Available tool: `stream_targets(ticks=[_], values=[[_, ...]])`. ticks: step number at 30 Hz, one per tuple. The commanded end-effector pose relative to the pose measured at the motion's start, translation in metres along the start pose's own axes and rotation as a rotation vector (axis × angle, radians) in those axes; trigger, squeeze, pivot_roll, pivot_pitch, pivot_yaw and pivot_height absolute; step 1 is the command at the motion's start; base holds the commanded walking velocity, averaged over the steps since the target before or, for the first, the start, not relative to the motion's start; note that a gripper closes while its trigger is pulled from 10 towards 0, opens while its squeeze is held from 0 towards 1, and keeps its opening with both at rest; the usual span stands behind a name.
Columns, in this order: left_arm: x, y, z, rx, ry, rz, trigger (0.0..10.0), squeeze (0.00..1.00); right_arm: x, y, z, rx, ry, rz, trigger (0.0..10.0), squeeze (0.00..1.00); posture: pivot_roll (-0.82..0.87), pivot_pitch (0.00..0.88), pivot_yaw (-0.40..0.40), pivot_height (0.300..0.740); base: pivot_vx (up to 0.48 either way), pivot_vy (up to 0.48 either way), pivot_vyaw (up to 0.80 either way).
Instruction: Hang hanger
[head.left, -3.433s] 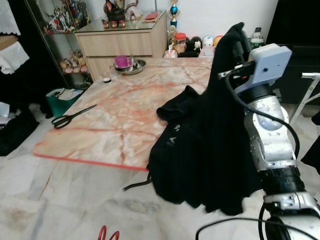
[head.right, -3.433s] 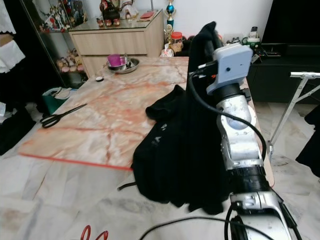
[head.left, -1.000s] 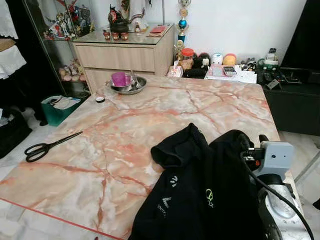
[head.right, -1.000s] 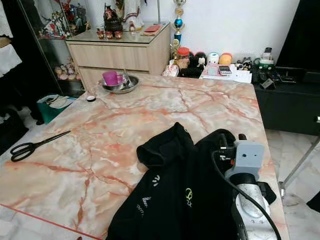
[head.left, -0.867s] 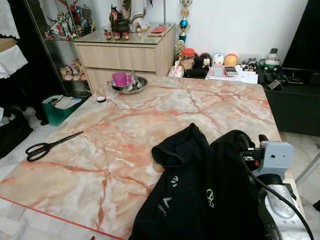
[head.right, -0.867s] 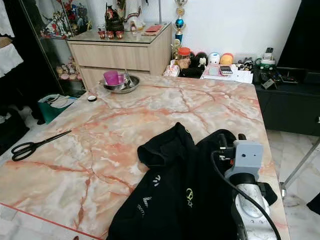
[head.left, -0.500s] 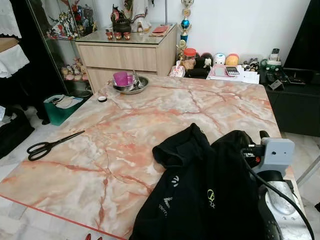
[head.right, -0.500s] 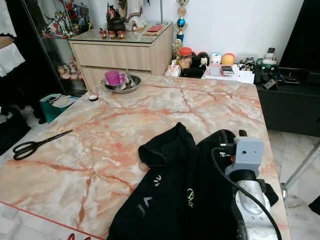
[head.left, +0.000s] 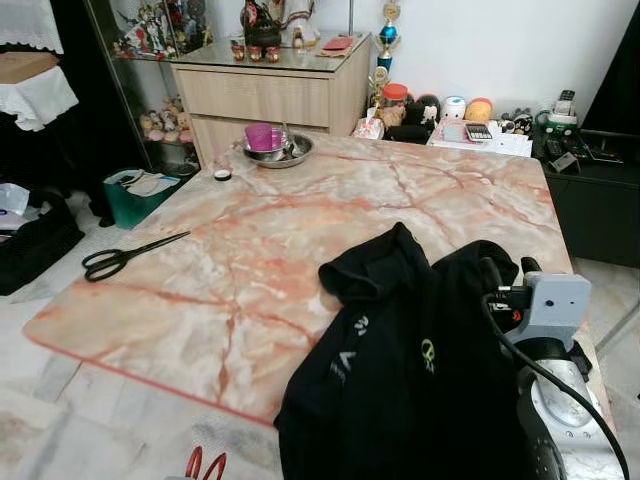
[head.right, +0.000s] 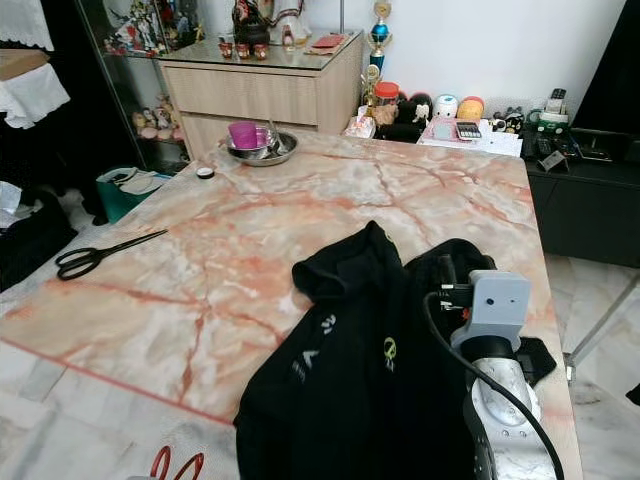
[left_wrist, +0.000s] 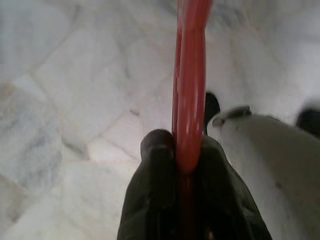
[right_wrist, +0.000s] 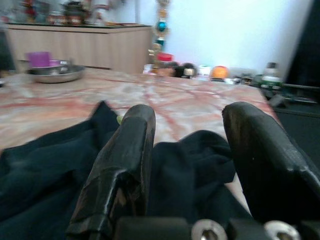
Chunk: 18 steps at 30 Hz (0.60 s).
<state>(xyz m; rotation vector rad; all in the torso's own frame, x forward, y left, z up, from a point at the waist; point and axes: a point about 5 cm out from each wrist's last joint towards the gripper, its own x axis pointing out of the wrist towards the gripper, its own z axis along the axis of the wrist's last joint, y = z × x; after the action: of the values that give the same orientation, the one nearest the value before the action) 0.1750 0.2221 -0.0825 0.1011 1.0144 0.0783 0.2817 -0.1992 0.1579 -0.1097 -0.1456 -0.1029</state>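
Marble table (head.left: 250, 250) in a cluttered room, black garment (head.left: 420, 370) heaped just ahead of the right gripper (right_wrist: 187, 150).

Its fingers stood spread apart over the cloth, gripping nothing. Low beside the floor tiles (left_wrist: 60, 100), the left gripper (left_wrist: 180, 165) was clamped on the red hanger (left_wrist: 190, 75). Far beyond both, a metal bowl (head.left: 285, 155) held a purple cup (head.left: 262, 136); scissors (head.left: 125, 255) lay well apart.
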Motion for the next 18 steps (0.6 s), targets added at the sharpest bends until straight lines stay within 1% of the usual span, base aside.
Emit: stream_targets(ticks=[1, 7, 16, 18], values=[[-0.0015, -0.0027, -0.0138, 0.007, 0.051, -0.003, 10.0, 0.00, 0.0013, 0.0000, -0.0001, 0.000, -0.001, 0.001, 10.0, 0.00, 0.03, 0.019, 0.033, 0.740, -0.322, 0.000, 0.00], [-0.0025, -0.0031, -0.0198, 0.011, 0.062, -0.006, 10.0, 0.00, 0.0020, 0.0001, 0.0002, 0.001, -0.003, 0.000, 10.0, 0.00, 0.03, 0.020, 0.033, 0.740, -0.323, 0.000, 0.00], [-0.0030, -0.0023, -0.0220, 0.013, 0.069, -0.006, 10.0, 0.00, 0.0025, -0.0003, -0.0003, 0.001, -0.001, -0.001, 10.0, 0.00, 0.04, 0.021, 0.031, 0.740, -0.322, 0.000, 0.00], [-0.0031, -0.0023, -0.0225, 0.018, 0.070, -0.007, 10.0, 0.00, 0.0028, -0.0002, -0.0004, 0.001, -0.001, 0.000, 10.0, 0.00, 0.04, 0.024, 0.028, 0.740, 0.000, 0.000, 0.00]])
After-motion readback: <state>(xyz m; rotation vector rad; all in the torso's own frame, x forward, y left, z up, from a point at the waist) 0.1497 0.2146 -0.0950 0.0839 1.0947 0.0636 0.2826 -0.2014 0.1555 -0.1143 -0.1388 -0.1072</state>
